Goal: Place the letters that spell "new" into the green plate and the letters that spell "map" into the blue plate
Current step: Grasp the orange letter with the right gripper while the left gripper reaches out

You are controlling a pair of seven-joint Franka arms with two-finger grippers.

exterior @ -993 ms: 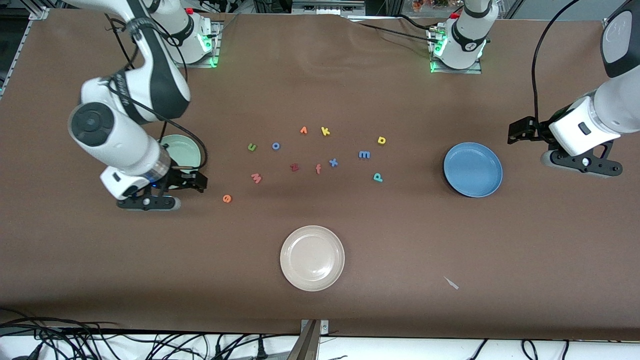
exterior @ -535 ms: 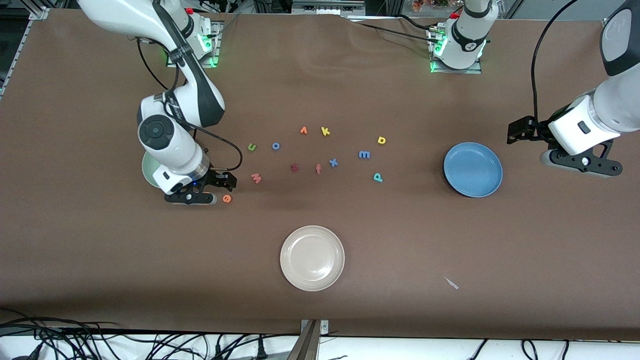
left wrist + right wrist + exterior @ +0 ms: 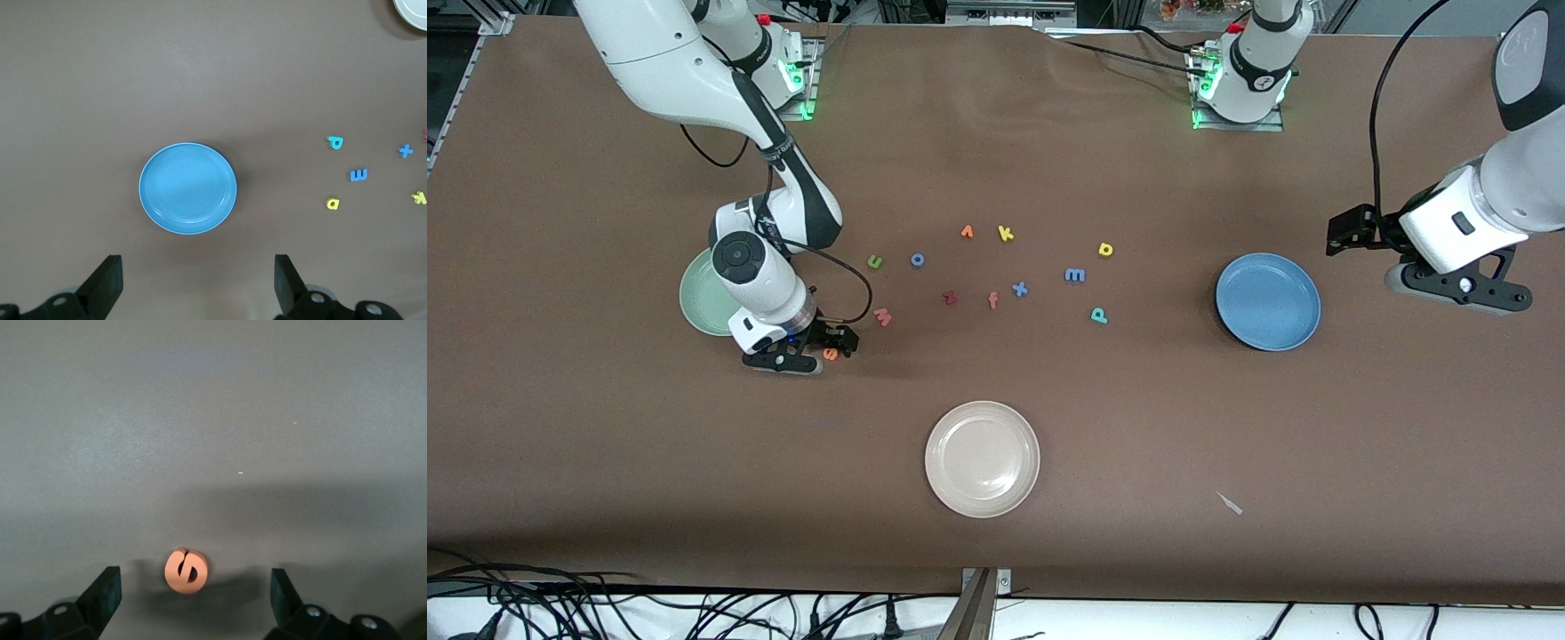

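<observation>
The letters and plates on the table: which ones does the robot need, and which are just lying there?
Needed:
green n, orange e, pinkish-red w, for the green plate
blue m, yellow a, teal p, for the blue plate

Just lying there:
white plate
yellow k, blue x, blue o, dark red z, salmon f

right end effector [image 3: 807,353] open, left end effector [image 3: 1440,286] open

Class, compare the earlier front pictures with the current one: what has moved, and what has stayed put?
The right pincer has swung from beside the green plate toward the table's middle and now hangs open over the orange e, not yet gripping it. The plate, covered before, now shows more. The left pincer waits open near the blue plate. All letters and plates stayed in place.
</observation>
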